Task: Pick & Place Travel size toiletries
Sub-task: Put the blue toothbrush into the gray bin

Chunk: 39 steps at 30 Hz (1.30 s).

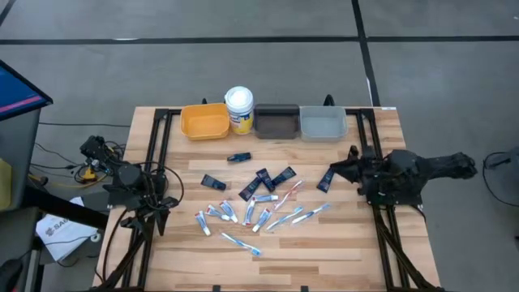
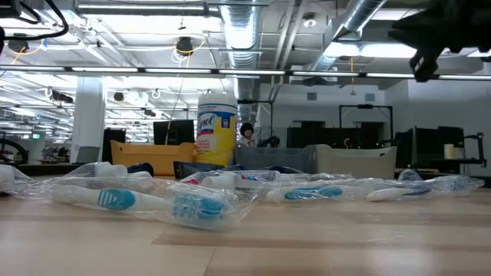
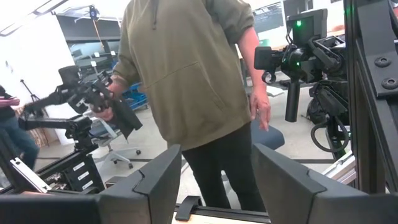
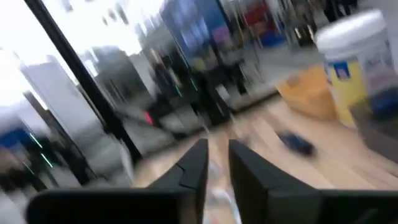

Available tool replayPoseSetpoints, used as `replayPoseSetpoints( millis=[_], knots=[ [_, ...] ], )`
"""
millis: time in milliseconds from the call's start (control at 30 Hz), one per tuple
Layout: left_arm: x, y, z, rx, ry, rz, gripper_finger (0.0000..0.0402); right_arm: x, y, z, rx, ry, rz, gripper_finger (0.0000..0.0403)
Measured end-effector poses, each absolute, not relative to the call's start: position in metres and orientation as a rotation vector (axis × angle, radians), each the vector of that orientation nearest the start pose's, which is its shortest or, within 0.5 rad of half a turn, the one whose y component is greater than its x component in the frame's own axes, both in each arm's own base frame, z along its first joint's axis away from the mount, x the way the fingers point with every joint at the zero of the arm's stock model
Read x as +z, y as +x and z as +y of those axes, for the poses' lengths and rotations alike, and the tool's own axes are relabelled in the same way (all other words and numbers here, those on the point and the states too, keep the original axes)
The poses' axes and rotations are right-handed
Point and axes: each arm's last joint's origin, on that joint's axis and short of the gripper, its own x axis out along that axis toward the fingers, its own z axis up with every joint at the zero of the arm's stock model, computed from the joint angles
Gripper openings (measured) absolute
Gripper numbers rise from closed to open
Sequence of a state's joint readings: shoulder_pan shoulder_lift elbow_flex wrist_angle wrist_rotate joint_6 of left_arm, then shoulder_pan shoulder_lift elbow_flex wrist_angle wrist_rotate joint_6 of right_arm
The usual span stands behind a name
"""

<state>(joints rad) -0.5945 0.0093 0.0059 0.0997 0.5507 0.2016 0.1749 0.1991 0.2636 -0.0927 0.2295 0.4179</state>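
The travel size toiletries (image 1: pixel 259 203) lie loose on the wooden table's middle: dark navy mini tubes (image 1: pixel 264 182), small white tubes (image 1: pixel 229 212) and slim toothbrushes (image 1: pixel 308 213) in clear wrappers (image 2: pixel 192 205). One navy tube (image 1: pixel 238 157) lies apart toward the bins, another (image 1: pixel 326 180) just off my right gripper's fingertips. My right gripper (image 4: pixel 217 163) hangs above the table's right part, pointing level toward the pile, its fingers a narrow gap apart with nothing between them. My left gripper (image 3: pixel 214 168) stands open at the table's left, touching nothing.
Along the far edge stand a yellow bin (image 1: pixel 204 121), a white-lidded yellow tub (image 1: pixel 239 109), a dark bin (image 1: pixel 276 122) and a grey bin (image 1: pixel 323 122). A person in an olive hoodie (image 3: pixel 186 68) stands off the table's near side. Bare wood lies along the near edge.
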Motion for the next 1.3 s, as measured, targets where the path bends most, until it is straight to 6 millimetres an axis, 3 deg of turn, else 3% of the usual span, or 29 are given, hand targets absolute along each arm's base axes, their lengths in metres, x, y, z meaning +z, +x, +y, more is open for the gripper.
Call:
replayPoseSetpoints(
  millis=[167, 433, 567, 833, 1300],
  knots=[
    [0.174, 0.069, -0.065, -1.130, 0.177, -0.217, 0.0191, 0.236, 0.120, 0.020, -0.052, 0.244, 0.356, 0.0129],
    [0.175, 0.069, -0.065, -1.129, 0.177, -0.224, 0.0191, 0.231, 0.164, 0.051, 0.082, -0.061, 0.670, 0.0195],
    [0.175, 0.069, -0.065, -1.129, 0.177, -0.224, 0.0191, 0.219, 0.180, 0.066, 0.130, -0.110, 0.775, 0.0202],
    [0.175, 0.069, -0.065, -1.129, 0.177, -0.225, 0.0191, 0.183, 0.193, 0.091, 0.246, -0.139, 0.979, 0.0195],
    [0.175, 0.069, -0.065, -1.128, 0.176, -0.232, 0.0191, 0.139, 0.202, 0.102, 0.274, -0.177, 1.202, 0.0205]
  ],
)
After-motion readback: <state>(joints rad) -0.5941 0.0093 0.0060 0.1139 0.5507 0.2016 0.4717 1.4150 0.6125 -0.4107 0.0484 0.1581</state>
